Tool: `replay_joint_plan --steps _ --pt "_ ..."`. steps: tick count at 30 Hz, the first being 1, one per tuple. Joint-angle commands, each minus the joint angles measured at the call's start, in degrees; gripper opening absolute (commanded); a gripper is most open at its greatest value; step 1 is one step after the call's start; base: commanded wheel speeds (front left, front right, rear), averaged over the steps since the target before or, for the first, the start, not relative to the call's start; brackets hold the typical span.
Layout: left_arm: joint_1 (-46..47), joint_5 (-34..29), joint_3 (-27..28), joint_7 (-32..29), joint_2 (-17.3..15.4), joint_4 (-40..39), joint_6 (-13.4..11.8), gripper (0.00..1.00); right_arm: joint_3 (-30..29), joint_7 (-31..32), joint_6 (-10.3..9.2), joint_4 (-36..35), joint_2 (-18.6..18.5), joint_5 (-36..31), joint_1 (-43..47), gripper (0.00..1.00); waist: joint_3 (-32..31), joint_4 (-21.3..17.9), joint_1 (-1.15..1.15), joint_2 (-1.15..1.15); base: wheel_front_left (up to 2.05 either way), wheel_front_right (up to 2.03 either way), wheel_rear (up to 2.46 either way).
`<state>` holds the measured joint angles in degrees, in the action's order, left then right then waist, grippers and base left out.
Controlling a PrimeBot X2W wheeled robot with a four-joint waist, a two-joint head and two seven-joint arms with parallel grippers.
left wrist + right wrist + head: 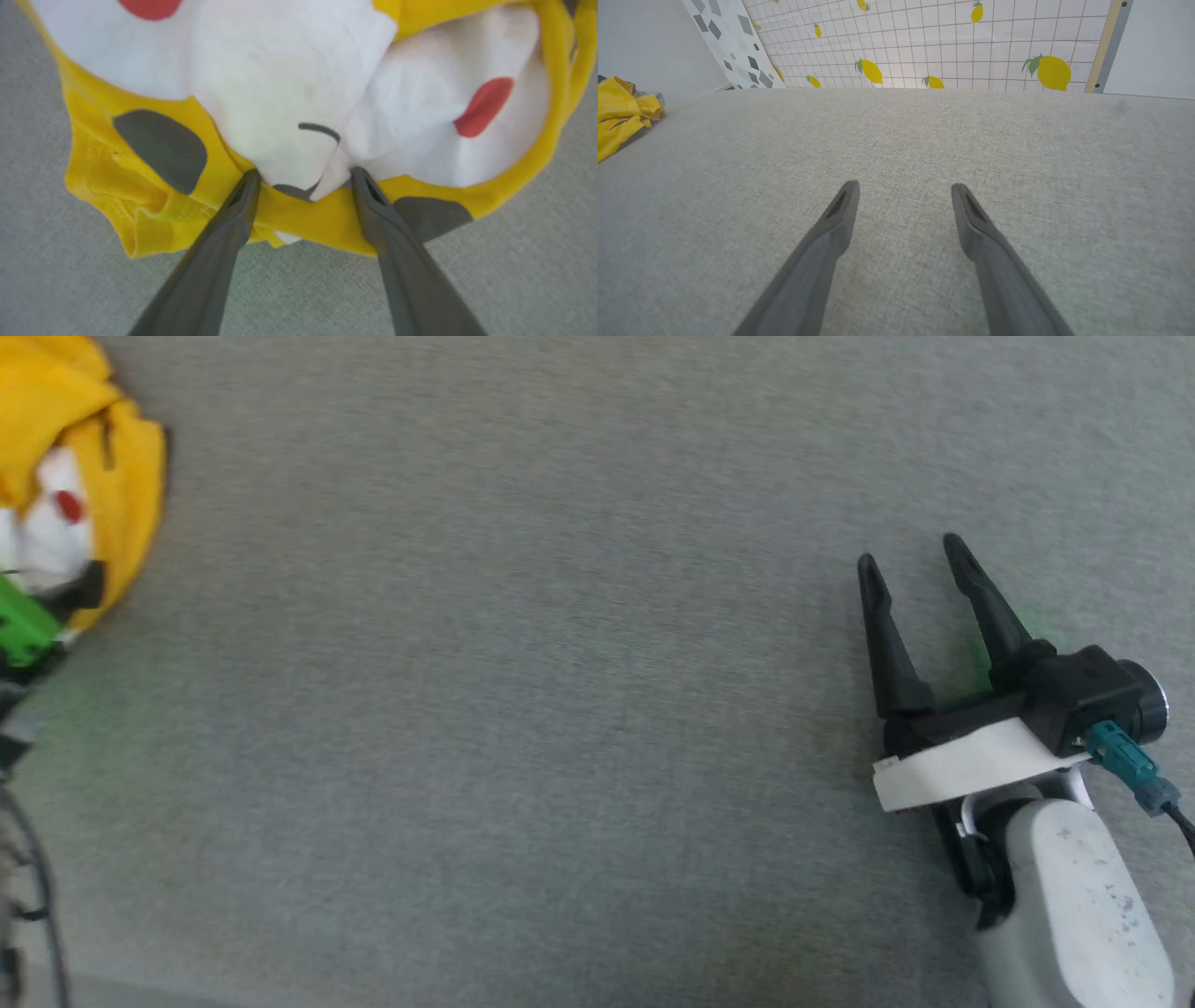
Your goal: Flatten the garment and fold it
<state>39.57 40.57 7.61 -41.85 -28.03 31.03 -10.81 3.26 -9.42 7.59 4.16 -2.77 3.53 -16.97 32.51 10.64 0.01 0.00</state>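
Spread wide, my left fingers (236,214) meet the near edge of the garment (289,79) — both tips touch the yellow hem, and a bunched white fold of the face print sits in the gap between them, with nothing clamped. The garment lies crumpled in a heap on the grey desk (56,289), straight ahead of these fingers. Balled up as it is, it shows me no long axis and no sleeve or collar to steer by.

My right fingers (892,644), likewise apart and holding nothing, hover over the desk well apart from the garment. From the head view the heap sits at the far left edge, and from the right wrist it is a yellow scrap away at the left.

So the left arm is plainly the nearer one, and I judge the coming move to be its own. It would close on the fold already between the tips, then draw the heap toward the middle of the desk, where the right fingers could join in spreading it flat. The likely catch is several layers pinched at once — the heap would then lift as one lump instead of opening.
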Motion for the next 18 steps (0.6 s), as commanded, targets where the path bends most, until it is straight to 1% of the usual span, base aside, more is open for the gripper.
replay_joint_plan --steps 1,3,4,5,6,7,10,11,12,15,18 --pt "-2.51 0.57 -0.38 -3.08 -0.13 -0.03 -0.92 1.0 -0.15 -0.41 -0.1 1.13 -0.1 0.34 -0.66 1.0 3.75 -5.61 -0.01 0.0 0.0 0.0 0.0" --pt "-4.66 0.66 -0.91 -5.82 -0.46 -1.93 -1.53 1.0 -0.24 -0.93 -0.1 1.89 -0.1 0.62 -0.84 1.0 2.26 -5.51 -0.01 0.0 0.0 0.0 0.0" --pt "-5.63 0.52 -1.26 -6.55 -0.76 -3.33 -1.42 0.51 -0.26 -1.16 -0.1 2.35 -0.1 0.69 -0.83 1.0 1.2 -5.35 -0.01 0.0 0.0 0.0 0.0" --pt "-6.2 0.14 -1.43 -6.14 -1.11 -4.58 -1.17 0.17 -0.3 -1.37 -0.1 2.77 -0.1 0.8 -0.73 1.0 0.11 -5.18 -0.01 0.0 0.0 0.0 0.0" --pt "-6.76 -0.78 -1.38 -4.54 -1.89 -6.25 -0.99 0.0 -0.28 -1.52 -0.1 3.2 -0.1 0.97 -0.59 1.0 -0.99 -5.05 -0.01 0.0 0.0 0.0 0.0" --pt "-7.12 -2.03 -1.59 -2.38 -2.56 -7.43 -0.65 0.0 -0.3 -1.77 -0.1 3.82 -0.1 1.13 -0.38 1.0 -2.57 -4.89 -0.01 0.0 0.0 0.0 0.0" --pt "-7.25 -7.54 -1.79 8.42 -5.41 -10.73 0.15 0.0 -0.36 -2.52 -0.1 5.34 -0.1 1.71 0.55 1.0 -7.34 -4.73 -0.01 0.0 0.0 0.0 0.0" --pt "-6.96 -9.05 -1.82 11.78 -5.94 -11.06 0.15 0.0 -0.51 -2.82 -0.1 5.78 -0.1 1.93 0.96 1.0 -8.96 -4.71 -0.01 0.0 0.0 0.0 0.0" --pt "-6.57 -10.65 -2.35 15.0 -6.59 -11.36 0.76 0.0 -0.78 -3.06 -0.1 6.18 -0.1 2.24 1.55 1.0 -10.58 -4.72 -0.01 0.0 0.0 0.0 0.0" --pt "-4.26 -14.64 -3.63 24.39 -7.53 -11.81 1.62 0.0 -1.85 -3.64 -0.1 7.47 -0.1 2.97 3.58 1.0 -15.98 -5.01 -0.01 0.0 0.0 0.0 0.0" --pt "-1.64 -17.95 -5.37 32.01 -8.15 -12.64 2.65 0.0 -2.64 -3.85 -0.1 8.23 -0.1 3.28 5.55 1.0 -20.13 -5.69 -0.01 0.0 0.0 0.0 0.0"
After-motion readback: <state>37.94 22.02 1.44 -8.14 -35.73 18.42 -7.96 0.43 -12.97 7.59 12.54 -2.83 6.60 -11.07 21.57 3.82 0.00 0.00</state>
